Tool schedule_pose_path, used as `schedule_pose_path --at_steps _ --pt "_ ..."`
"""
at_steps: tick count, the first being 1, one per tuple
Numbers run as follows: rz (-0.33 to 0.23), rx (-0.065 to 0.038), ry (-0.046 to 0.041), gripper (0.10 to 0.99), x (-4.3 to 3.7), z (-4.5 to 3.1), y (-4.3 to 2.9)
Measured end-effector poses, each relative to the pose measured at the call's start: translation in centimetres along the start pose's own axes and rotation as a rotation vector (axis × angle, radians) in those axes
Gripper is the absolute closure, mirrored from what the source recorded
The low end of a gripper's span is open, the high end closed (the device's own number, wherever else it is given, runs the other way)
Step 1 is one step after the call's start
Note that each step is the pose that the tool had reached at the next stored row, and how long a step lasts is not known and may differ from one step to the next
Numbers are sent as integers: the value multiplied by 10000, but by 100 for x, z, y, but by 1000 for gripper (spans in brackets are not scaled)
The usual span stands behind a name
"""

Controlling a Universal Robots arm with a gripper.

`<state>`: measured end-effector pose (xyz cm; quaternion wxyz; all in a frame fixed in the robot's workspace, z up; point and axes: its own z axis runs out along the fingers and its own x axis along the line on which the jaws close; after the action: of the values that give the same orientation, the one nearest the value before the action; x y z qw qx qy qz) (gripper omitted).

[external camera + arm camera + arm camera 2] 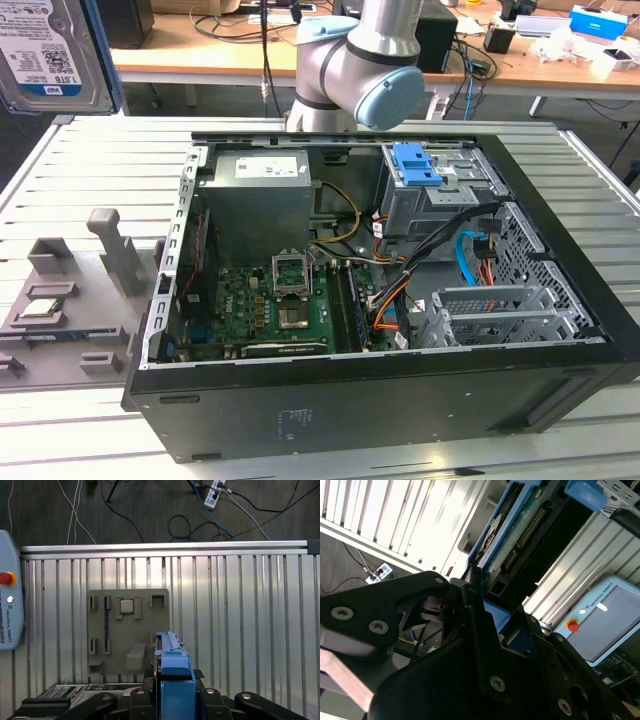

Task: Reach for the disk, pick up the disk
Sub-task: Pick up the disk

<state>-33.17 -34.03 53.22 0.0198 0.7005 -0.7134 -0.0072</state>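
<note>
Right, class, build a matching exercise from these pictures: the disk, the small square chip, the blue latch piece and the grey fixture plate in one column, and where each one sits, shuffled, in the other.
Things
1. disk
2. small square chip
3. blue latch piece
4. grey fixture plate

Places
A. lying flat on the slatted table
B. on top of the drive cage inside the open computer case
C. clamped in the gripper
D. in a recess of the fixture plate

Pairs: 1-C, 2-D, 3-B, 4-A
</note>
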Motion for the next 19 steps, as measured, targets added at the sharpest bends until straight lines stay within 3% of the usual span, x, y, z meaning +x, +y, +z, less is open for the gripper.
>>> schedule_pose_path --at_steps 3,9,11,14,15,19 --pt "0 0 0 722 -3 -4 -110" --pt "1 -1 1 722 -9 -17 -429" --pt "0 0 0 722 -10 -19 -497" --pt "0 -1 0 722 -13 -25 -656" --pt "1 0 0 722 -15 -28 -744" --pt "0 -2 1 722 -19 -38 -980"
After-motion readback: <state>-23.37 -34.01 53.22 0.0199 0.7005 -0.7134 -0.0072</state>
